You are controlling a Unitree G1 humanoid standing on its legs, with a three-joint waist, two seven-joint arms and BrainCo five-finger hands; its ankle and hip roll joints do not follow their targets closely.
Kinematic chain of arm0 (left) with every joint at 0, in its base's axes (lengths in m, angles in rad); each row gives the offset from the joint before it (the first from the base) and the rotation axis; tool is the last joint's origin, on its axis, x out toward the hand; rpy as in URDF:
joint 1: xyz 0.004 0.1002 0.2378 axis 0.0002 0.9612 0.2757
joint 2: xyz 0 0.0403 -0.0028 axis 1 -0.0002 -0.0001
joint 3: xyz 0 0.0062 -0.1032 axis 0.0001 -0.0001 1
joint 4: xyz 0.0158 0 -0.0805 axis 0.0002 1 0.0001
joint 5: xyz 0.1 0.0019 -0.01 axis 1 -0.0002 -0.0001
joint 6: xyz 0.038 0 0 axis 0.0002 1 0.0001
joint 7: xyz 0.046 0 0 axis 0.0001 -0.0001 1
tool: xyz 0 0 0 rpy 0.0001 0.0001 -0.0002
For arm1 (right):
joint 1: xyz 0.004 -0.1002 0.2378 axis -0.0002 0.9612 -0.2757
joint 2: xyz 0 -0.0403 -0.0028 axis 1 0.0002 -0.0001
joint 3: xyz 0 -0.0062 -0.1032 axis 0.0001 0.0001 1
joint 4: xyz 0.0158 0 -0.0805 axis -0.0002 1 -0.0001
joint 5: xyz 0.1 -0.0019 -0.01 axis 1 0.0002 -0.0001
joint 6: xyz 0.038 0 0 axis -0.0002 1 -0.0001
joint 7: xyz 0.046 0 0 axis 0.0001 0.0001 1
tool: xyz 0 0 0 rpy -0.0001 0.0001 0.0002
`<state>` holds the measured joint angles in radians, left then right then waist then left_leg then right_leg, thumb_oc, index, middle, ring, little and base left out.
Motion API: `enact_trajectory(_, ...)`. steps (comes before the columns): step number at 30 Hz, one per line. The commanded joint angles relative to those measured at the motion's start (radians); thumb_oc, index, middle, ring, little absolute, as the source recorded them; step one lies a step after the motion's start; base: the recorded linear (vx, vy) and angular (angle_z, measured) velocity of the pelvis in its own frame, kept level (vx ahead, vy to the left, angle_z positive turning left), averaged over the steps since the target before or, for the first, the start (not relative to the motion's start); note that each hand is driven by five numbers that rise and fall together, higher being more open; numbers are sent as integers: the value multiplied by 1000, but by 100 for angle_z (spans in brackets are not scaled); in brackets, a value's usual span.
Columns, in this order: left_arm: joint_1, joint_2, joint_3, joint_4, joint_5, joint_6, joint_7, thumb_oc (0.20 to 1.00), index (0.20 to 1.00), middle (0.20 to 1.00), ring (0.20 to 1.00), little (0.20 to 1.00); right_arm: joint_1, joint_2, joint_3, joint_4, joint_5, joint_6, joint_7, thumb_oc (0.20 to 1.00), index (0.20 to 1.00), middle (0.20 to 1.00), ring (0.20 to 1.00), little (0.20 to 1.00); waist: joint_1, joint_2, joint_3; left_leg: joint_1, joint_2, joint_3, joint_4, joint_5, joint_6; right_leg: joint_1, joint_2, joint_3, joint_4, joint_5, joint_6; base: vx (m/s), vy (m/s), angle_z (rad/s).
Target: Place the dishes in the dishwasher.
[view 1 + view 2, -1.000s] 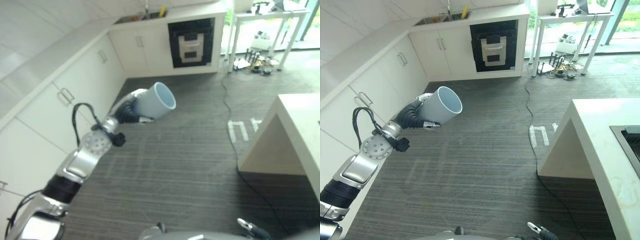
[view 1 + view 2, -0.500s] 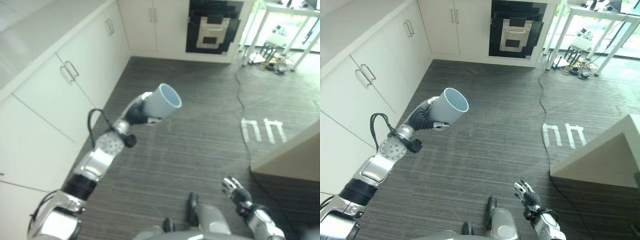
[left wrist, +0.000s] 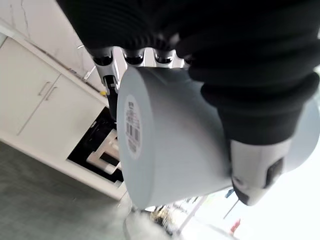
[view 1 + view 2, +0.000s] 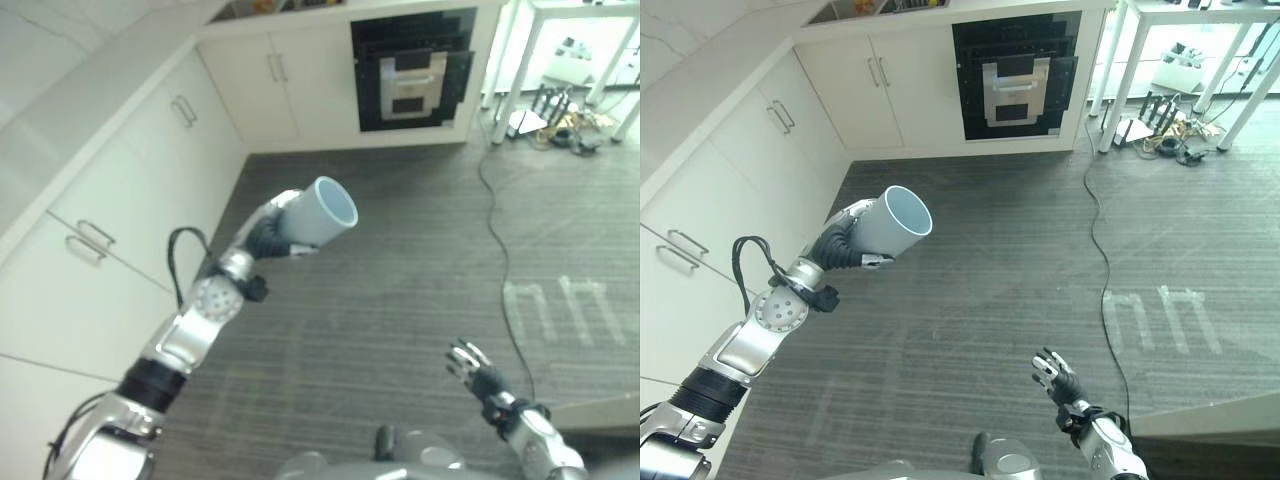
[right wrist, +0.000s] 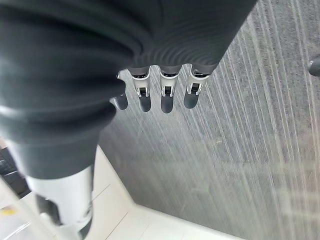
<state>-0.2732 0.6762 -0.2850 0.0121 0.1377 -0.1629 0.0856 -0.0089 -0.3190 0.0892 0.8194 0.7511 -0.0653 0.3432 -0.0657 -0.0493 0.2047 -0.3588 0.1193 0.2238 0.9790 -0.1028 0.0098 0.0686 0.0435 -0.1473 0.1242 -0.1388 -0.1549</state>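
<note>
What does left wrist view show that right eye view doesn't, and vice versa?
Left wrist alone: the cup's flat base with a barcode label, and the left hand's thumb clamped on its side.
Right eye alone: the cup's open mouth facing up and away, the right hand open low over the grey floor, and the tape marks.
Both: the cup in the left hand, the white cabinets and the black built-in appliance beyond.

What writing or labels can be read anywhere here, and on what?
Nothing is legible.
White barcode sticker on the base of the pale grey plastic cup, held in the left hand: bars and print too small to read.
White tape marks on the dark floor: shapes, not letters.
</note>
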Motion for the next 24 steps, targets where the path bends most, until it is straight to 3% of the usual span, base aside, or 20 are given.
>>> enact_trajectory(1,-35,13,59,21,3,-57,56,200,200,200,200,200,19,-32,50,-91,13,-30,16,1000,1000,1000,1000,1000,-48,71,-37,275,-71,-52,-676,87,-39,4,-51,4,-20,19,185,669,271,-159)
enact_trajectory(2,-20,22,69,22,-15,-52,47,200,200,200,200,200,23,-27,59,-74,7,-25,16,1000,1000,1000,1000,1000,-25,81,-39,249,-78,-116,-842,138,-66,38,-33,55,-46,12,202,914,307,-145)
enact_trajectory(3,4,22,80,3,9,-45,25,200,200,200,200,200,42,-23,73,-84,-34,-17,15,1000,1000,1000,1000,1000,-2,87,-32,193,-34,-133,-960,234,-101,90,-28,83,-66,-6,209,993,311,-159)
enact_trajectory(4,6,27,84,3,22,-50,16,200,200,200,200,200,53,-26,74,-90,-46,-17,13,1000,1000,1000,1000,1000,0,87,-30,165,-17,-116,-970,254,-107,104,-34,74,-66,-13,213,903,299,-189)
enact_trajectory(5,4,32,95,2,26,-59,13,200,200,200,200,200,67,-32,71,-99,-51,-20,8,1000,1000,1000,1000,1000,-1,91,-34,150,-10,-99,-957,259,-106,111,-42,61,-51,-30,216,824,395,-154)
enact_trajectory(7,-8,39,118,-8,35,-45,-9,200,200,200,200,200,54,-38,67,-97,-60,4,3,1000,1000,1000,1000,1000,5,107,-49,200,-50,-112,-956,218,-74,118,-48,72,40,-93,229,772,456,-93)
enact_trajectory(8,-28,43,110,12,31,-64,-35,200,200,200,200,200,57,-32,60,-102,-55,4,6,1000,1000,1000,1000,1000,5,106,-64,233,-80,-95,-979,195,-49,116,-56,62,115,-87,248,559,382,-124)
enact_trajectory(9,-38,46,100,23,31,-79,-49,200,200,200,200,200,60,-21,57,-110,-70,3,7,1000,1000,1000,1000,1000,4,101,-75,257,-105,-86,-1004,183,-27,93,-62,58,211,-27,280,494,372,-90)
enact_trajectory(11,-67,55,56,56,74,-66,-29,200,200,200,200,200,58,15,77,-148,-87,26,-29,1000,1000,1000,1000,1000,0,107,-81,323,-133,-63,-1042,146,26,-66,-29,54,580,163,382,413,316,40)
enact_trajectory(12,-76,55,44,64,74,-39,-28,200,200,200,200,200,52,21,86,-142,-99,40,-16,1000,1000,1000,1000,1000,3,115,-76,362,-127,-50,-1046,129,32,-150,-76,0,648,176,377,422,201,48)
enact_trajectory(15,-64,25,37,33,109,-17,-28,200,200,200,200,200,53,25,89,-160,-96,42,-45,1000,1000,1000,1000,1000,-21,101,-40,423,-158,-111,-1037,97,40,-196,-77,-17,403,118,331,312,-35,-41)
enact_trajectory(17,-72,2,31,17,136,13,-30,200,200,200,200,200,72,21,73,-164,-89,33,-22,1000,1000,1000,1000,1000,-52,73,-24,462,-178,-166,-1026,42,44,-209,-127,17,129,158,330,347,-181,65)
enact_trajectory(19,-70,7,31,22,137,5,-24,200,200,200,200,200,75,22,58,-162,-100,41,-5,1000,1000,1000,1000,1000,-73,70,-14,500,-172,-168,-1034,3,40,-250,-146,53,68,213,350,298,-178,121)
enact_trajectory(24,-75,14,15,33,122,8,-13,200,200,200,200,200,69,21,61,-146,-91,44,-13,1000,1000,1000,1000,1000,-69,70,-42,499,-156,-145,-996,-14,31,-176,-134,36,15,151,327,245,-207,67)
